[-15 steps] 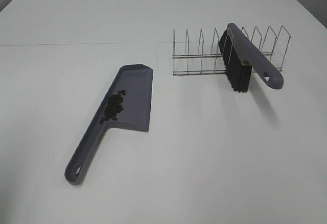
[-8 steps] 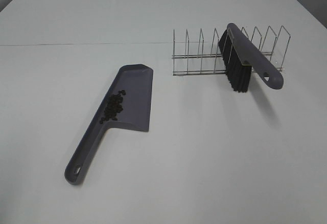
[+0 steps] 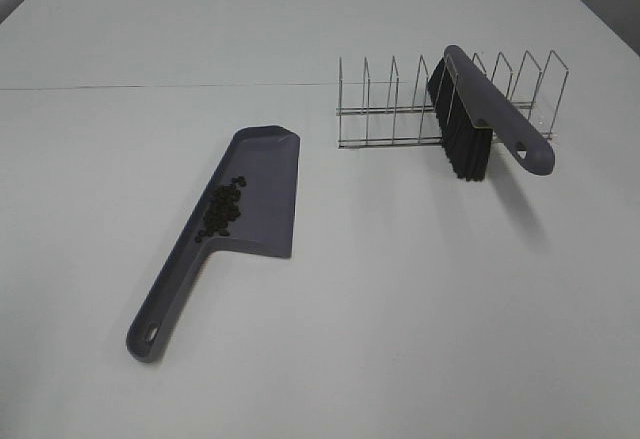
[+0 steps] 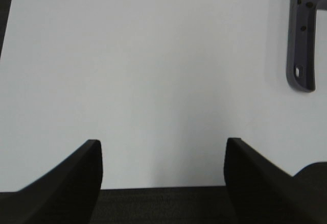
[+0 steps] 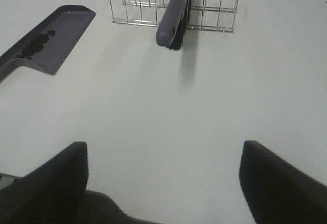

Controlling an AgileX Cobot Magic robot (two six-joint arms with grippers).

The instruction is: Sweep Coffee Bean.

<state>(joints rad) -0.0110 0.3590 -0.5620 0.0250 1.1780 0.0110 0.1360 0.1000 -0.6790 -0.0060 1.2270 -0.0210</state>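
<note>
A cluster of dark coffee beans [image 3: 224,209] lies in the grey dustpan [image 3: 262,194] on the white table, near where the pan meets its long handle [image 3: 163,304]. The right wrist view shows the same beans [image 5: 34,46] in the pan [image 5: 56,40]. The grey brush [image 3: 492,112] with black bristles leans in the wire rack [image 3: 400,109], handle end toward the front. My left gripper [image 4: 162,155] is open over bare table, with the dustpan handle [image 4: 300,45] off to one side. My right gripper [image 5: 163,157] is open and empty, well short of the brush [image 5: 174,12]. Neither arm appears in the exterior high view.
The wire rack [image 5: 153,2] with several upright dividers stands at the back right of the table. A seam in the tabletop [image 3: 150,86] runs across behind the dustpan. Bare white table lies between the dustpan and the rack.
</note>
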